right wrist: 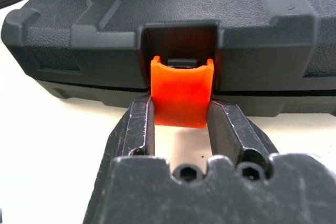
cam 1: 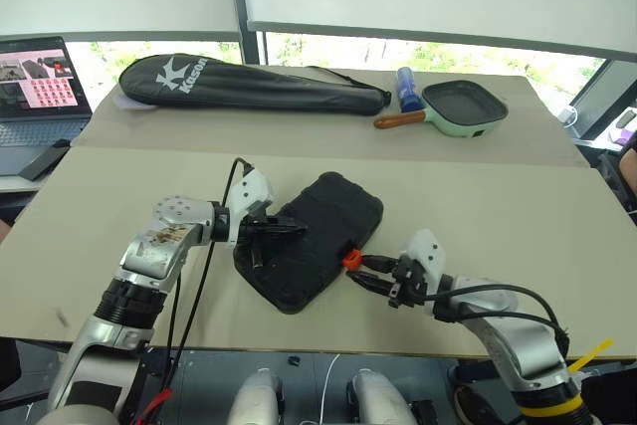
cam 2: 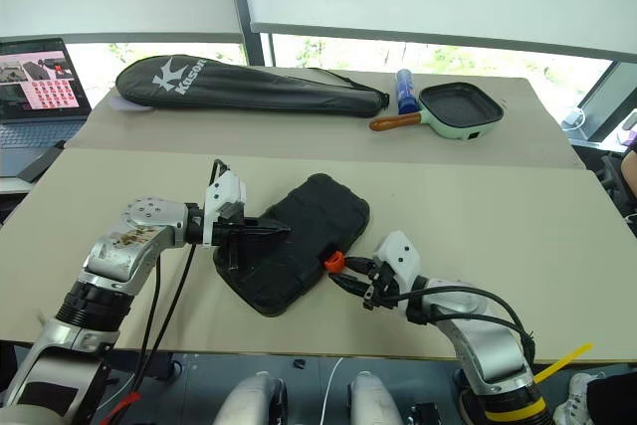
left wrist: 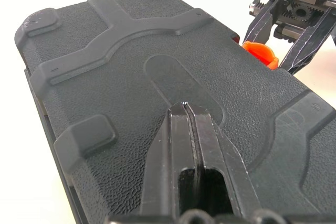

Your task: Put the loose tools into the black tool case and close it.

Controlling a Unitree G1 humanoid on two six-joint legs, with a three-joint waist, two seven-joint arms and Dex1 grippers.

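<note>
While the case [cam 1: 311, 241] lies closed mid-table, its latch [right wrist: 181, 93] is pinched between the right gripper [right wrist: 181, 124] fingers, directly ahead on the near edge; the left gripper [left wrist: 186, 109], fingers pressed together, rests on the lid.

The black tool case [cam 1: 311, 240] lies closed mid-counter [cam 1: 498, 216], with the left end effector [cam 1: 284, 230] on its lid and the right end effector [cam 1: 366, 272] at its orange latch [cam 1: 350, 259]. Bare counter surrounds it. The racket bag [cam 1: 249, 84] and frying pan [cam 1: 460, 108] line the far edge.
</note>
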